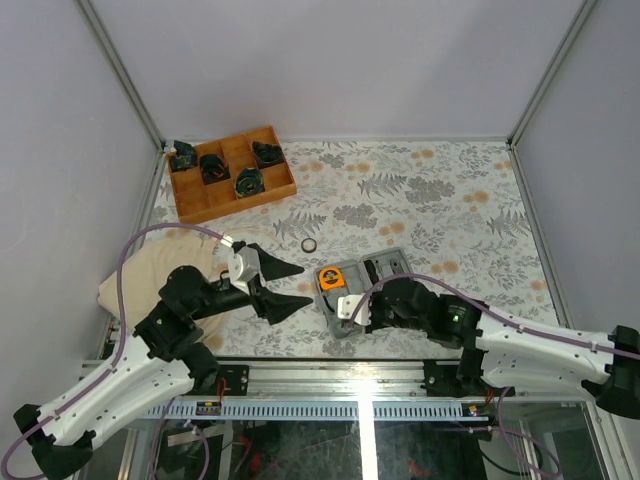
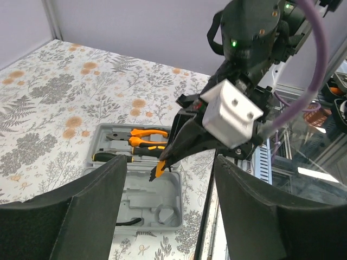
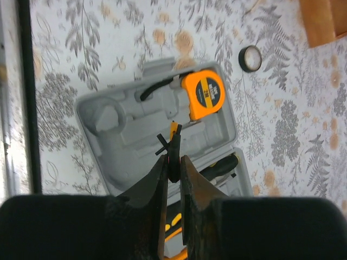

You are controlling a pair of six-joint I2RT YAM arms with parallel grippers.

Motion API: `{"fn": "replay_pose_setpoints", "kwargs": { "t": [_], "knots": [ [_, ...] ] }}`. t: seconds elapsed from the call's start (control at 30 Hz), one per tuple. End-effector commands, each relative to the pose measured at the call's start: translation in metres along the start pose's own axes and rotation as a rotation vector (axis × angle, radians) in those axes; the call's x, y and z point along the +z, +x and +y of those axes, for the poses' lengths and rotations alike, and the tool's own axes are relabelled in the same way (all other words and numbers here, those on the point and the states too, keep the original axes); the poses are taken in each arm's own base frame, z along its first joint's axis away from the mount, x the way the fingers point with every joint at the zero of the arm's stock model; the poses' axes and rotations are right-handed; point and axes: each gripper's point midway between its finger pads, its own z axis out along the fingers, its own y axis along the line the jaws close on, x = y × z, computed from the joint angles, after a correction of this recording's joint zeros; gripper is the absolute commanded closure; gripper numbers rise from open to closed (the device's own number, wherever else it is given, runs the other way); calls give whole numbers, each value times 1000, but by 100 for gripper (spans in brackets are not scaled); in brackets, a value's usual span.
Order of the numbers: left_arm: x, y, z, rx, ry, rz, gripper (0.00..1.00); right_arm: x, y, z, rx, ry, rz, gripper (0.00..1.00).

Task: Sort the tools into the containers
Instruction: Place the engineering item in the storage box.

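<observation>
- The left fingers [image 1: 278, 264] stand spread wide with nothing between them, high over the table [image 1: 440, 200] just left of the case [image 1: 392, 262]. In the left wrist view they show only as two dark slabs along the bottom edge.
- The right fingers [image 3: 198, 189] are pinched on a stubby bit [image 3: 172, 143]. It is black, with a yellow end and a small cross-piece, and it sticks out past their tips.
- The bit hangs over the case half that holds the tape measure [image 3: 205, 95]. Whether it touches the plastic I cannot tell.
- The top view hides the bit under the right wrist. The left wrist view shows it from the side, yellow end down, above the moulded recesses.
- The grey case lies open and flat near the table's front edge, its two halves side by side.
- One half holds the orange tape measure with its black label, set at one corner. Only the top and right wrist views show it.
- The other half holds orange-handled pliers [image 2: 143, 132] and a black-and-yellow screwdriver [image 2: 116, 156] lying side by side. These are plainest in the left wrist view.
- A beige cloth [image 1: 150, 275] lies under the left arm, seen only from above.
- Beyond the case a small black ring [image 1: 309, 245] lies alone on the floral table.
- Farthest, at the back left corner, a wooden tray [image 1: 275, 190] holds dark parts in its compartments.
</observation>
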Motion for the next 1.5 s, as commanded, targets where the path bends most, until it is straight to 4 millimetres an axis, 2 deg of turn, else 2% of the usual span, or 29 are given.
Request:
{"fn": "replay_pose_setpoints", "kwargs": {
  "t": [0.0,0.27,0.6,0.73,1.0,1.17,1.27,1.4,1.47],
  "knots": [
    [-3,6,7,-14,-52,6,35,10,15,-8,-130,21,72,99],
    [-6,10,9,-23,-71,22,36,28,43,-6,-395,39,99,97],
    [-4,13,11,-29,-73,34,37,40,61,-6,-515,64,140,95],
    [-2,15,11,-29,-69,40,38,42,66,2,-505,29,138,93],
    [0,16,10,-31,-54,55,38,44,83,15,-498,-11,165,83],
    [0,13,10,-21,-56,57,39,47,90,21,-505,-41,180,80],
    [0,13,10,-24,-55,58,39,46,94,24,-500,-53,190,71],
    [0,15,9,-24,-50,64,39,44,95,27,-478,-68,201,65],
    [-1,16,8,-23,-48,66,39,43,95,28,-468,-73,204,58]
  ]
}}
